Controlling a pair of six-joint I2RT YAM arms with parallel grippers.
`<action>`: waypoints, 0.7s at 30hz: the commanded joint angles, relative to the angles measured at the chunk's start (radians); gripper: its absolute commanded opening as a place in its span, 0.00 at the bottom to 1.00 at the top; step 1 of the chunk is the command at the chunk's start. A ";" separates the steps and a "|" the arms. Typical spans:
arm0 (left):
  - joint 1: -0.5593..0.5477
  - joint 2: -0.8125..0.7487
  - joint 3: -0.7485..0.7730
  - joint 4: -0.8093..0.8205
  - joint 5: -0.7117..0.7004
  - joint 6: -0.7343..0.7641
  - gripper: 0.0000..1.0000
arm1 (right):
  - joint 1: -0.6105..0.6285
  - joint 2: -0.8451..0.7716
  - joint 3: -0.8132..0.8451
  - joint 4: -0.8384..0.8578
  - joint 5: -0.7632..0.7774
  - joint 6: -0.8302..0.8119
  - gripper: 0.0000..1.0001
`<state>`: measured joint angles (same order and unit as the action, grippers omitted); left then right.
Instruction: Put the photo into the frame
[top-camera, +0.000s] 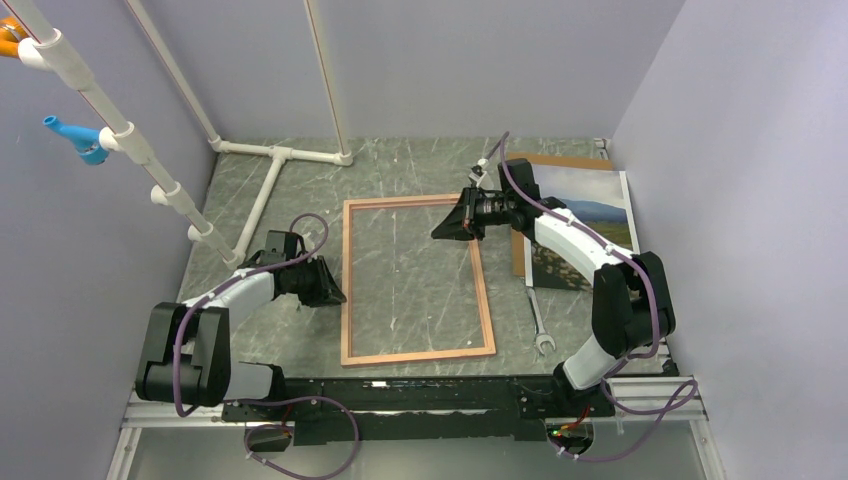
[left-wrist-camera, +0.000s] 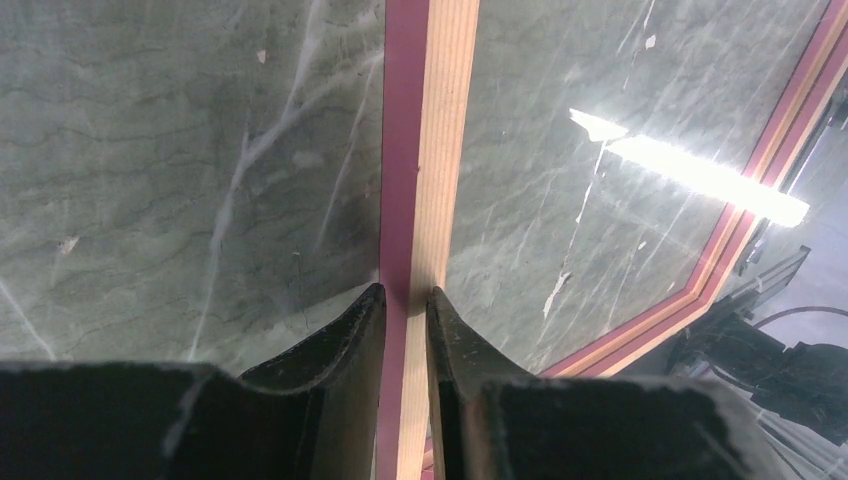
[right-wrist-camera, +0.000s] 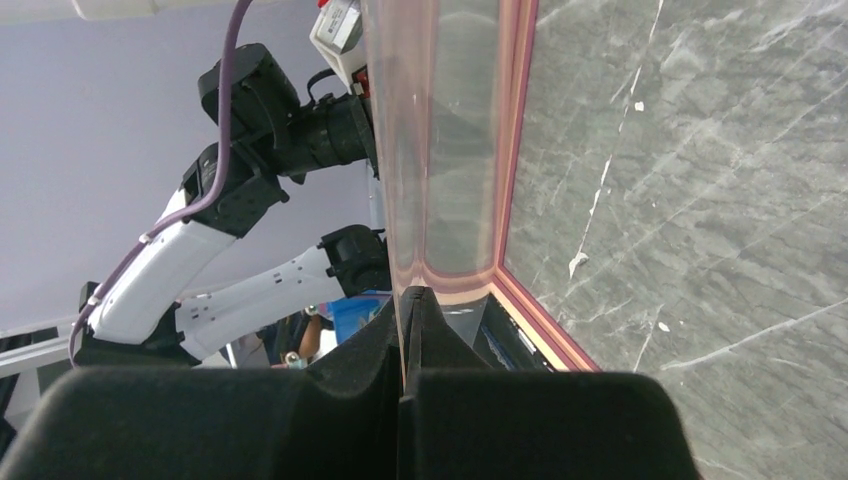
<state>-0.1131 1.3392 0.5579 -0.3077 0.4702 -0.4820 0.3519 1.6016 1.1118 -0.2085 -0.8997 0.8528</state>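
Note:
The frame (top-camera: 420, 356), a thin light-wood rectangle with pinkish edges, lies flat on the green marbled table. My left gripper (top-camera: 335, 296) is at its left rail. In the left wrist view its jaws (left-wrist-camera: 405, 292) are shut on that rail (left-wrist-camera: 425, 150), one finger on each side. My right gripper (top-camera: 440, 232) hovers over the frame's far right part. In the right wrist view it (right-wrist-camera: 408, 295) is shut on the edge of a clear pane (right-wrist-camera: 440, 150), which stands tilted up beside the frame's rail (right-wrist-camera: 520, 150). The photo (top-camera: 590, 215), a landscape print, lies face up at the back right.
A brown backing board (top-camera: 545, 160) sticks out from under the photo. A wrench (top-camera: 540, 325) lies right of the frame near the right arm's base. White pipes (top-camera: 265, 190) run over the table's back left. Walls stand close on both sides.

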 joint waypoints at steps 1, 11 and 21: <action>-0.018 0.034 -0.007 -0.004 -0.068 0.039 0.25 | 0.019 -0.011 0.040 -0.001 -0.045 -0.010 0.00; -0.019 0.031 -0.008 -0.009 -0.071 0.041 0.25 | 0.019 -0.004 0.019 -0.039 0.010 -0.031 0.00; -0.023 0.031 -0.006 -0.012 -0.075 0.042 0.25 | 0.019 -0.006 -0.010 -0.056 0.026 -0.044 0.00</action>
<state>-0.1169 1.3396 0.5613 -0.3103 0.4694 -0.4740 0.3542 1.6028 1.1145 -0.2386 -0.8604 0.8284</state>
